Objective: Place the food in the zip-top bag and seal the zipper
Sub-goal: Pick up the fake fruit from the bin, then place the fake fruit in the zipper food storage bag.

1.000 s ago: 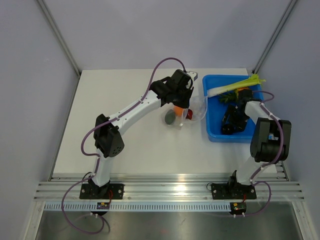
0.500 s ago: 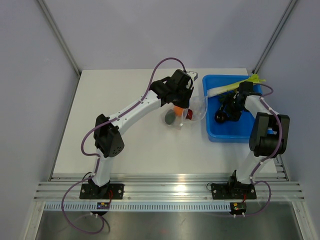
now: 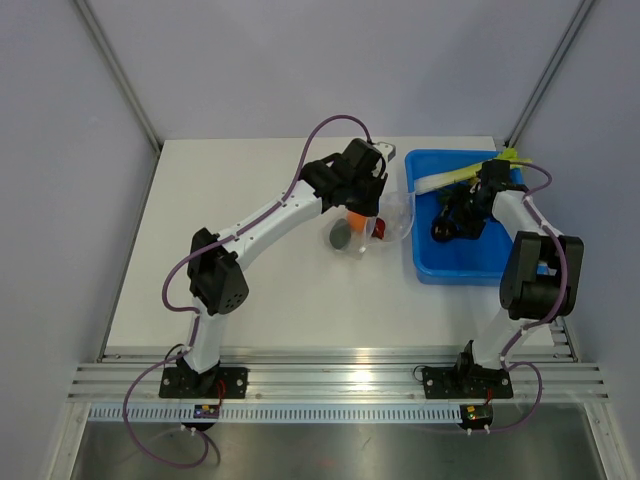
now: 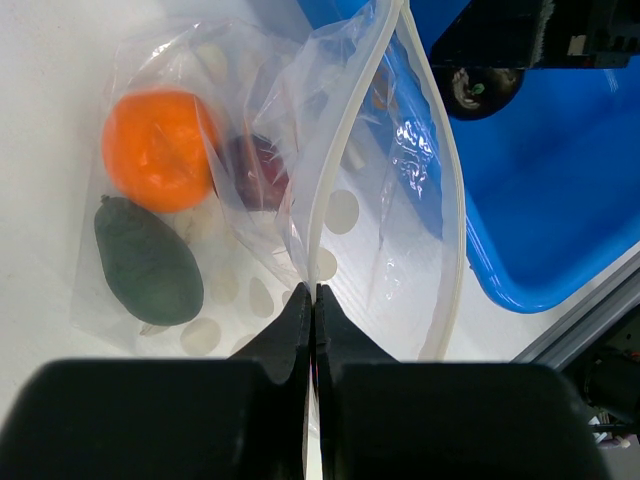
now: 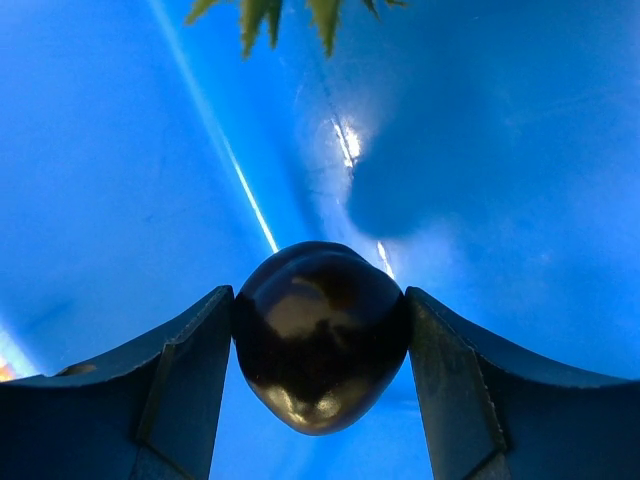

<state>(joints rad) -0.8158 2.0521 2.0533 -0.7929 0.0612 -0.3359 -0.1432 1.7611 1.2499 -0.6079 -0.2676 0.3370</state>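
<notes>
The right gripper [image 5: 318,310] holds a dark round fruit [image 5: 320,350] over the blue bin [image 3: 470,268]. The left gripper [image 4: 313,295] pinches the bag [image 4: 390,180] by its open edge, just beside the bin. The fruit should go right above that mouth before the gripper lets go.

A white desk [image 3: 260,300] fills the middle of the top view, matt and evenly lit, with only soft shadows on it. Plain pale grey walls close it in: a back wall [image 3: 330,60], a left wall [image 3: 50,200] and a right wall [image 3: 605,180]. From the desk's back corners rise slantwise a left strut [image 3: 115,70] and a right strut [image 3: 548,70], both metal. Along the near edge run silver rails [image 3: 340,375], then a white slotted strip [image 3: 330,412], then a dull grey metal sheet [image 3: 330,452]
</notes>
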